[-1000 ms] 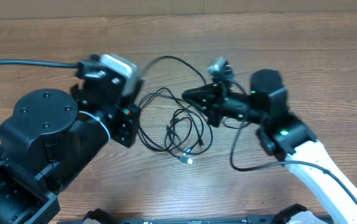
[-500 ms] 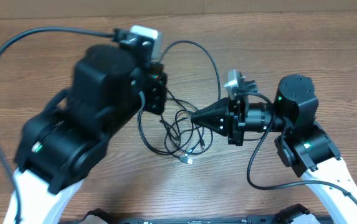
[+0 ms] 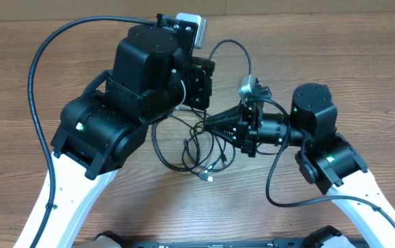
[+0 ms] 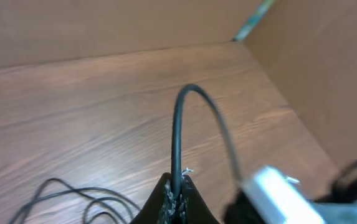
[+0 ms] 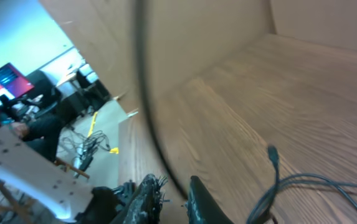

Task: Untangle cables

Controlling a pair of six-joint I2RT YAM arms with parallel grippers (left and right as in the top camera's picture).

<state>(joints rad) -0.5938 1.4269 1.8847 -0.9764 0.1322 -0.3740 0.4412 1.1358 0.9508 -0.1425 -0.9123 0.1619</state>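
Cables (image 3: pixel 196 148) lie loosely tangled, one strand arched toward 12 o'clock. Your left gripper (image 4: pixel 177 191), pinching that strand, has swung there from 9 o'clock. You cannot tell whether the right gripper (image 5: pixel 173 191) grips anything.

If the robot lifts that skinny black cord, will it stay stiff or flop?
Probably floppy: the cord lies in loose loops on the table. Likely light, since it looks so thin. Its small plug would probably dangle and swing.
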